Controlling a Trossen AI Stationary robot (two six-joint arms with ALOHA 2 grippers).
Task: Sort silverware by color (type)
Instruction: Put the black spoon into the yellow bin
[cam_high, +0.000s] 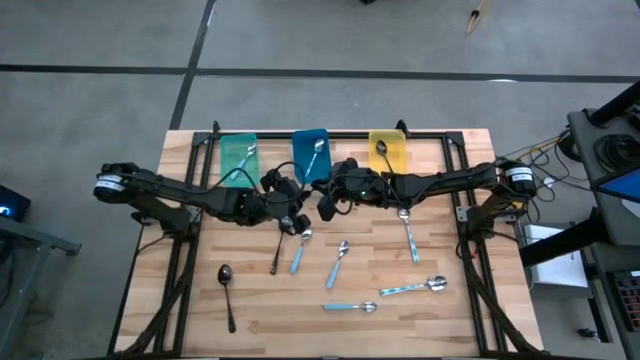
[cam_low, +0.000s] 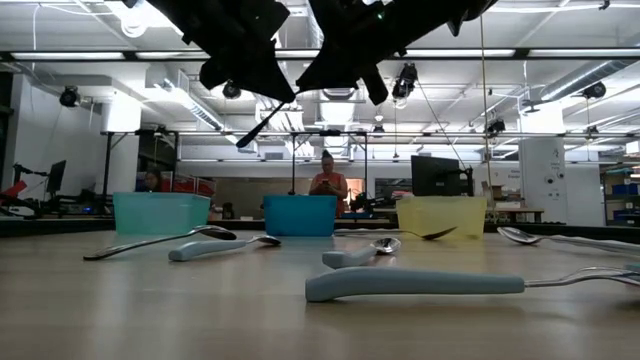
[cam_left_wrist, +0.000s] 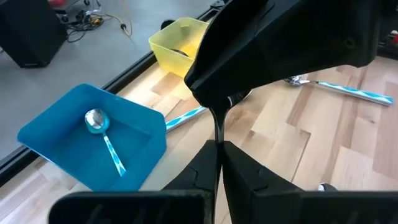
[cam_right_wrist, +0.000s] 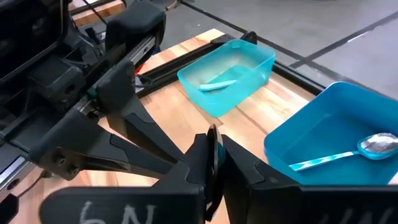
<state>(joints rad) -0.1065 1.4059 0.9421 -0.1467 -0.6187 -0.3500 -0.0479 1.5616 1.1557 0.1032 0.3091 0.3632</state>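
Wooden table (cam_high: 262, 322), five loose blue-handled spoons (cam_high: 338, 265) (bins (cam_high: 224, 150): three), left claw (cam_high: 297, 220) and right claw (cam_high: 328, 204) pinched on one dark spoon (cam_high: 277, 253)

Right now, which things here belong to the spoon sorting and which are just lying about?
Job: held dark spoon, gripped by left gripper and right gripper; loose dark spoon; blue-handled spoons on the table; teal bin, blue bin, yellow bin.
Just about: cables beside the table; person and monitor in the room behind.
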